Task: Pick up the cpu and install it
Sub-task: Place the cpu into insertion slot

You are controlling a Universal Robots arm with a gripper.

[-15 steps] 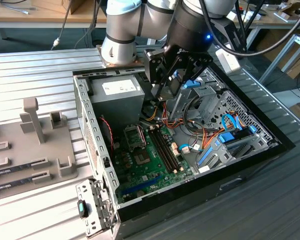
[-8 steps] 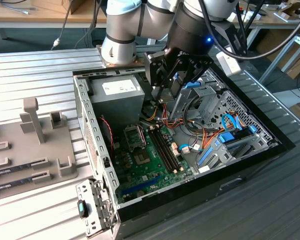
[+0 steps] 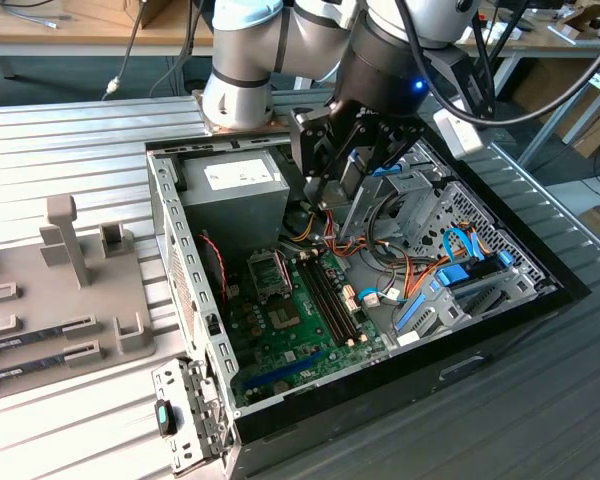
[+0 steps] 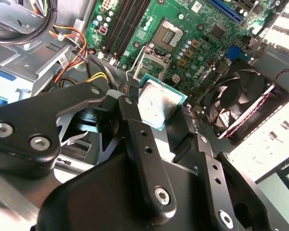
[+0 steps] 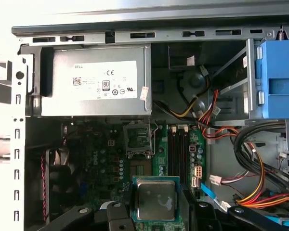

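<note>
Carry step, by my reading: gripper (image 4: 156,115) jaws clamp the cpu (image 5: 155,199) by opposite edges, chip flat, held above the motherboard (image 4: 204,21), apart from the open socket (image 5: 141,169). Not yet installed. Seating calls for squaring chip to socket and a gentle descent.

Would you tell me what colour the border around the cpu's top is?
The cpu has a teal-green border, clearest in the first wrist view.

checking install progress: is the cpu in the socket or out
Out. The cpu is held in the gripper above the motherboard; the socket is open and bare.
</note>
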